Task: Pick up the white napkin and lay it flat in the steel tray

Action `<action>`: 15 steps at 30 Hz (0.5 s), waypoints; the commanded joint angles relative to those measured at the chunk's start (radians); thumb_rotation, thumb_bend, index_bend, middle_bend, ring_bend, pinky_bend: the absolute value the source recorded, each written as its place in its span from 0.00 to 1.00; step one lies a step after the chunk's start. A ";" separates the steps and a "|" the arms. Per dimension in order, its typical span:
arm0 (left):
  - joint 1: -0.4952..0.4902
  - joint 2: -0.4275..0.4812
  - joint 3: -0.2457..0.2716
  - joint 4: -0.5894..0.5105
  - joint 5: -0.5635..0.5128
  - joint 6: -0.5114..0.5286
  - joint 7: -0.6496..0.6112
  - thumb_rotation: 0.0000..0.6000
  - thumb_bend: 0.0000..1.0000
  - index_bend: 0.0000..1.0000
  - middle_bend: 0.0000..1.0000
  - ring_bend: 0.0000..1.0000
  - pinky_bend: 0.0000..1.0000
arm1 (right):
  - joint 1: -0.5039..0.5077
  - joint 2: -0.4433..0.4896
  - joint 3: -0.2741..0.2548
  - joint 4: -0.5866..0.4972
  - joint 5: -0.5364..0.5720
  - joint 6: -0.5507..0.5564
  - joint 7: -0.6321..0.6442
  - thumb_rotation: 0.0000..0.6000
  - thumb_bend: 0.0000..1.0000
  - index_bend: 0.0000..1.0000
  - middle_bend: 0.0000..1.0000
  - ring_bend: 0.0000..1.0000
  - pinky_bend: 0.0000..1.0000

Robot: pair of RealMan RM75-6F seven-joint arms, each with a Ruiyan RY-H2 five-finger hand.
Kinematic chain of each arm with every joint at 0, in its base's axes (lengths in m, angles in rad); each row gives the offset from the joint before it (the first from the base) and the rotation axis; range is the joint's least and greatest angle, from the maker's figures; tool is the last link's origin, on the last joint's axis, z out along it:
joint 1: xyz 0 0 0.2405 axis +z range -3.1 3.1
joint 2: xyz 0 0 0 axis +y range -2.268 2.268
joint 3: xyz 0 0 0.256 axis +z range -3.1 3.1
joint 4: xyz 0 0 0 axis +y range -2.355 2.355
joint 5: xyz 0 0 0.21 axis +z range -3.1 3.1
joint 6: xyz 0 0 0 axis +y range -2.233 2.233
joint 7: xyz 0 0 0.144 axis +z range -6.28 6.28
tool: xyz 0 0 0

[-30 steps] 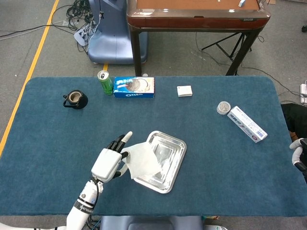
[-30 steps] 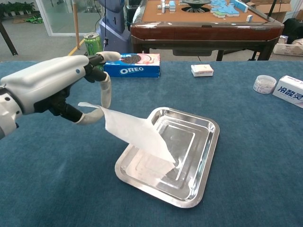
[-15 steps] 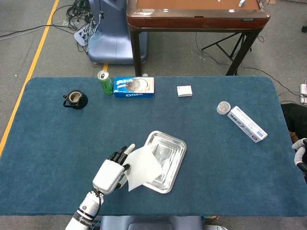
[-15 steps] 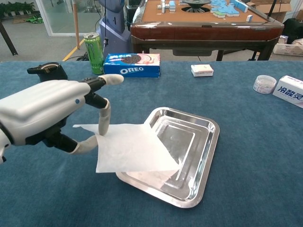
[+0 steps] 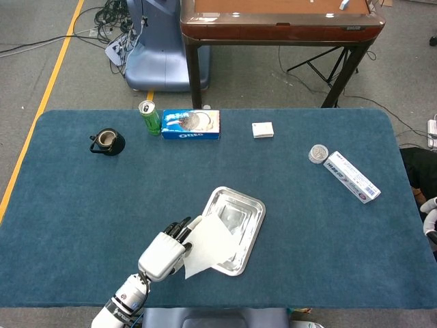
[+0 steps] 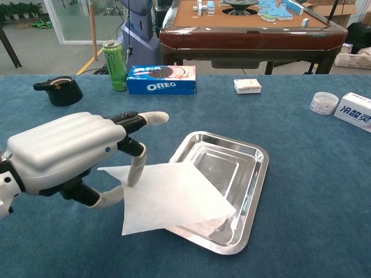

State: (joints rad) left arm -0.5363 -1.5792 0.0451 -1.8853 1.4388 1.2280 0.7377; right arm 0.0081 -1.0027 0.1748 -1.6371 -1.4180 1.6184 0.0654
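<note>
The white napkin (image 5: 212,244) (image 6: 171,196) is spread almost level, pinched at its left edge by my left hand (image 5: 166,253) (image 6: 72,155). Its right part hangs over the near left corner of the steel tray (image 5: 244,216) (image 6: 235,165); its left part sticks out past the tray's rim over the blue cloth. The tray lies in the middle of the table, its far right part bare. Only a sliver of my right hand (image 5: 430,211) shows at the right edge of the head view, too little to tell how its fingers stand.
Along the back stand a black cup (image 5: 106,141), a green can (image 5: 149,117), an Oreo box (image 5: 191,124) and a small white box (image 5: 262,130). A round tin (image 5: 318,153) and a long white carton (image 5: 350,176) lie at the right.
My left hand has drawn back toward the table's near edge and lowered. The napkin went from hanging steeply into the tray to lying nearly flat over its near left corner.
</note>
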 commanded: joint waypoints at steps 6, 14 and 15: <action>-0.005 0.011 -0.011 -0.014 -0.014 -0.027 0.013 1.00 0.38 0.61 0.02 0.00 0.20 | -0.002 0.007 -0.001 -0.001 0.004 -0.006 0.003 1.00 0.69 0.55 0.57 0.45 0.56; -0.026 -0.024 -0.041 0.013 -0.052 -0.074 0.014 1.00 0.38 0.61 0.02 0.00 0.20 | -0.002 0.009 0.007 0.008 0.033 -0.018 0.002 1.00 0.70 0.55 0.57 0.45 0.56; -0.028 -0.030 -0.046 0.017 -0.059 -0.079 0.015 1.00 0.38 0.61 0.02 0.00 0.20 | -0.003 0.010 0.009 0.008 0.038 -0.017 0.003 1.00 0.70 0.55 0.57 0.45 0.56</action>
State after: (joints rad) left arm -0.5603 -1.6029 0.0044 -1.8735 1.3858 1.1547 0.7501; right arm 0.0061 -0.9938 0.1816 -1.6301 -1.3837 1.6014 0.0679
